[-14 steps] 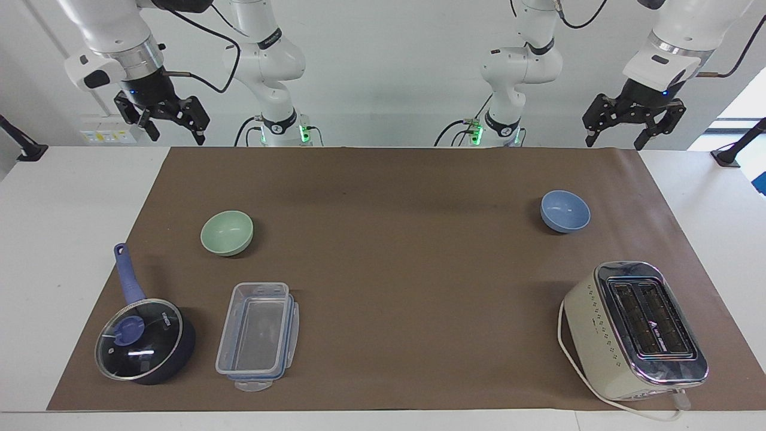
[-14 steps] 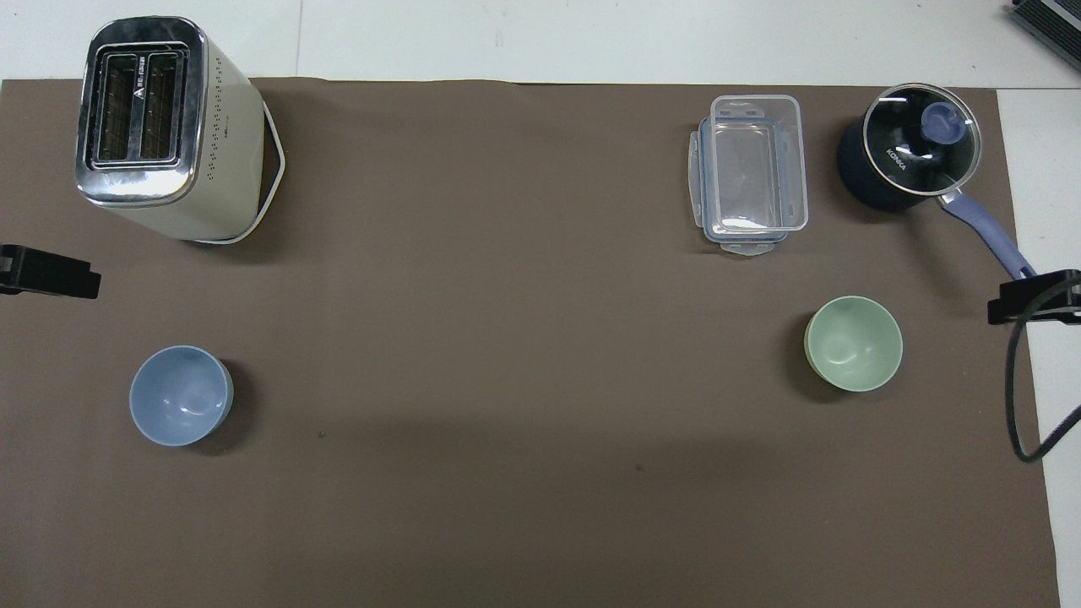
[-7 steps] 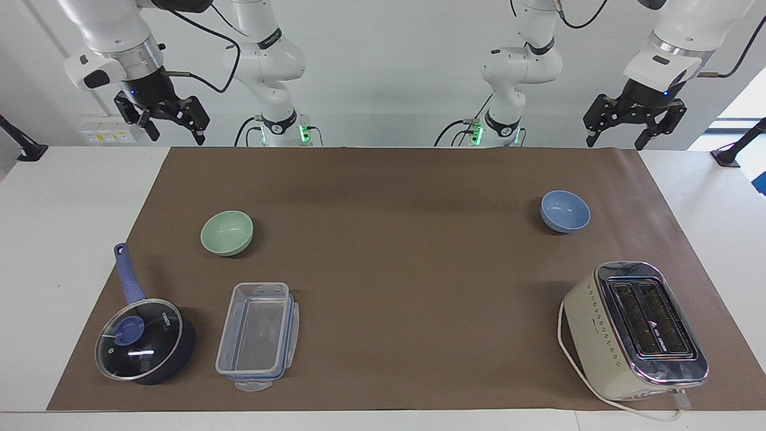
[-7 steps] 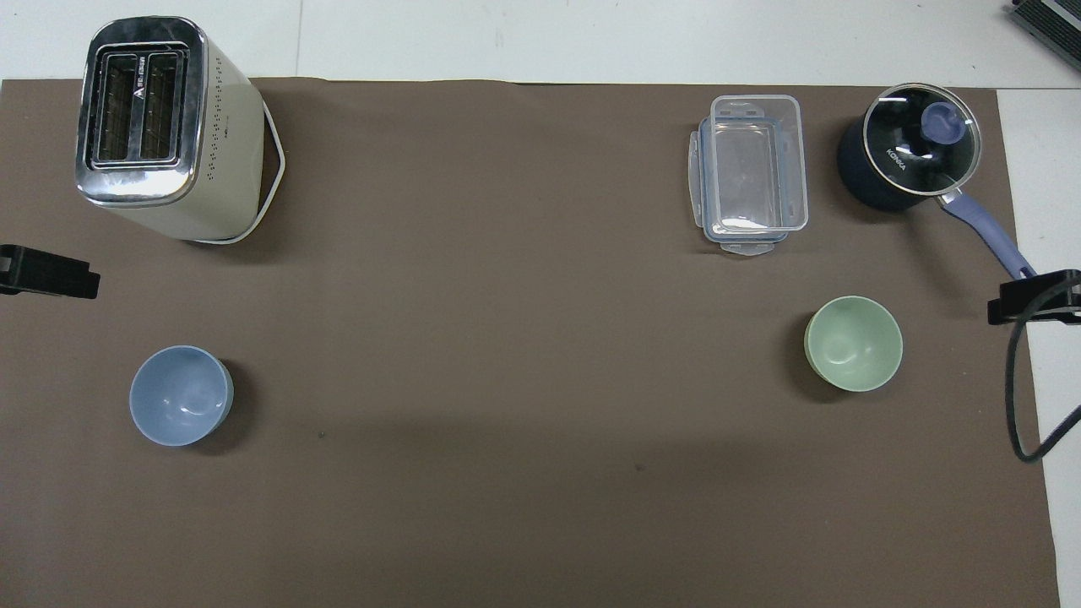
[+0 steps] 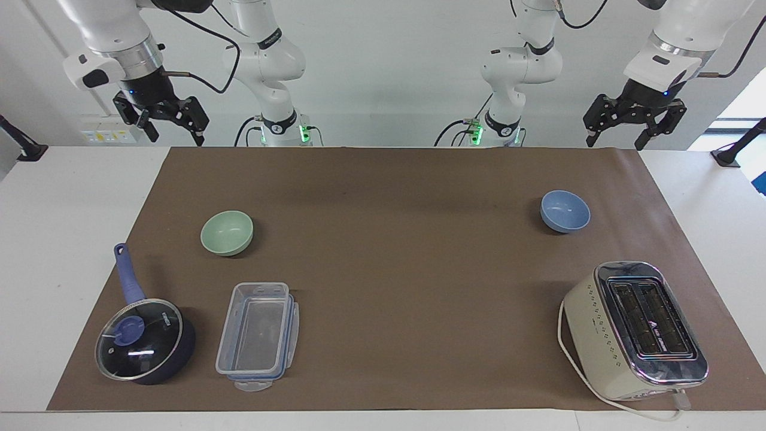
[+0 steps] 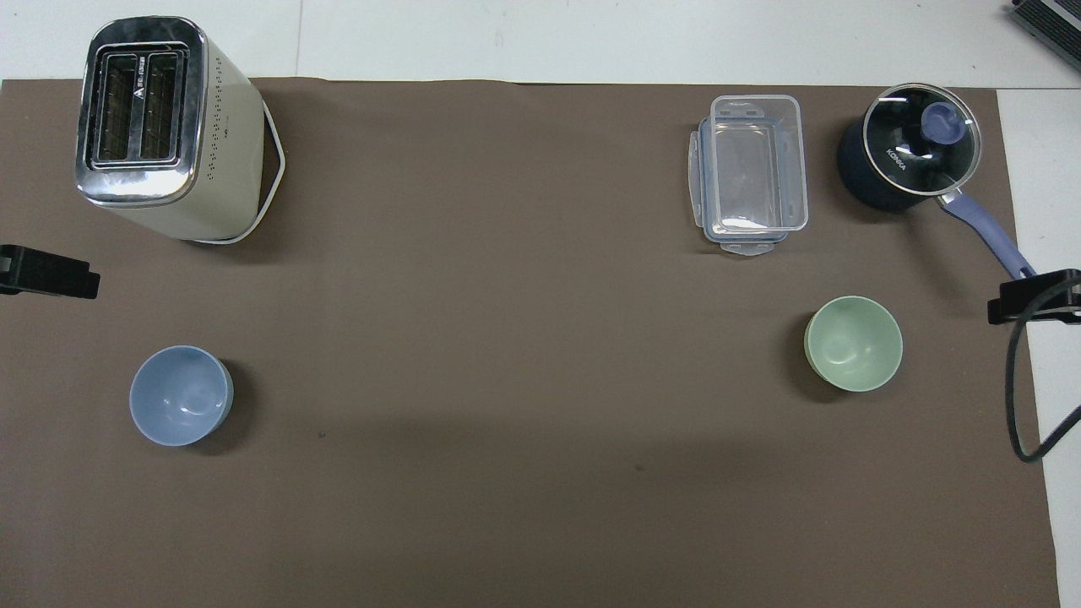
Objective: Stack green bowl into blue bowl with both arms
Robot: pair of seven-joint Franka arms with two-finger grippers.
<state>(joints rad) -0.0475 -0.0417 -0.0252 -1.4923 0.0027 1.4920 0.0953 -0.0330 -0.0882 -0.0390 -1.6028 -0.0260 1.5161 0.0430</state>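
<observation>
The green bowl (image 5: 227, 232) (image 6: 853, 343) stands upright on the brown mat toward the right arm's end. The blue bowl (image 5: 565, 211) (image 6: 181, 394) stands upright toward the left arm's end, a little nearer to the robots. Both bowls are empty and far apart. My right gripper (image 5: 175, 135) hangs high over the middle of the right arm's end of the mat, open and empty. My left gripper (image 5: 614, 143) hangs high over the middle of the left arm's end, open and empty. Neither gripper is near a bowl.
A dark blue lidded saucepan (image 5: 145, 339) and a clear plastic container (image 5: 258, 335) stand farther from the robots than the green bowl. A cream toaster (image 5: 635, 329) stands farther than the blue bowl. The brown mat (image 5: 395, 269) is bare between the bowls.
</observation>
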